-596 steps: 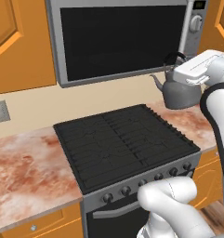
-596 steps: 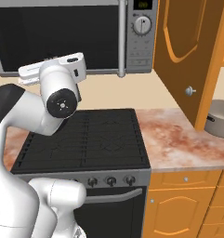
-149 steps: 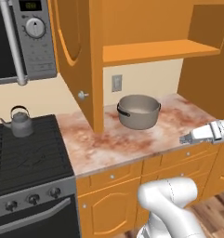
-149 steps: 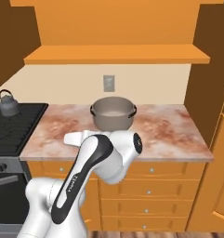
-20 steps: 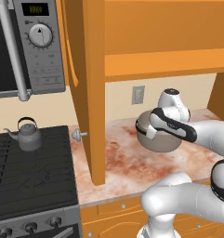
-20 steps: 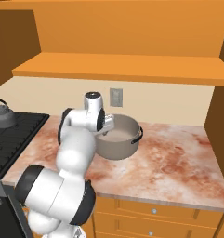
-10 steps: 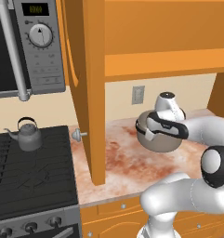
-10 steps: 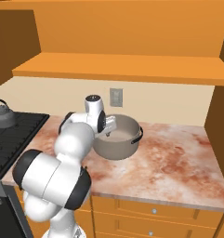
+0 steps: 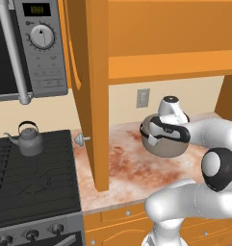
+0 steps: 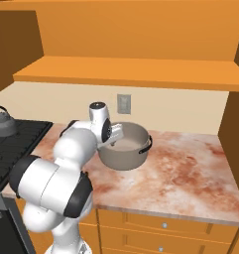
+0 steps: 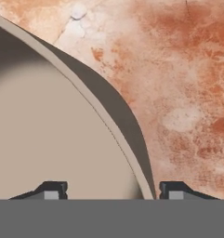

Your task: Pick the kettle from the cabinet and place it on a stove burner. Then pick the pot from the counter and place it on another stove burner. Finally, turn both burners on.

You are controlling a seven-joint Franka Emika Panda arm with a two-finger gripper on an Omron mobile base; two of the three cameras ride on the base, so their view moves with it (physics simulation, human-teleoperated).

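The grey-beige pot (image 10: pixel 127 150) stands on the marbled counter (image 10: pixel 190 168) below the orange cabinet shelf (image 10: pixel 126 69). My gripper (image 10: pixel 112 135) hangs over the pot's left rim. In the hand view the gripper (image 11: pixel 112 189) is open, and the pot's (image 11: pixel 48 130) rim runs between the two fingertips (image 11: pixel 174 188), one inside and one outside the wall. The left base view shows the hand on top of the pot (image 9: pixel 165 146). The dark kettle (image 9: pixel 30 139) sits on a back burner of the black stove (image 9: pixel 21 187), far to the left.
An open orange cabinet door hangs between the stove and the pot's counter (image 9: pixel 122 168). The microwave (image 9: pixel 26 48) hangs above the stove. A wall outlet (image 10: pixel 123 103) is behind the pot. Bare counter stretches to the pot's right.
The hand has sunk slightly onto the pot's rim and the arm has shifted a little. Pot and kettle stay where they were.
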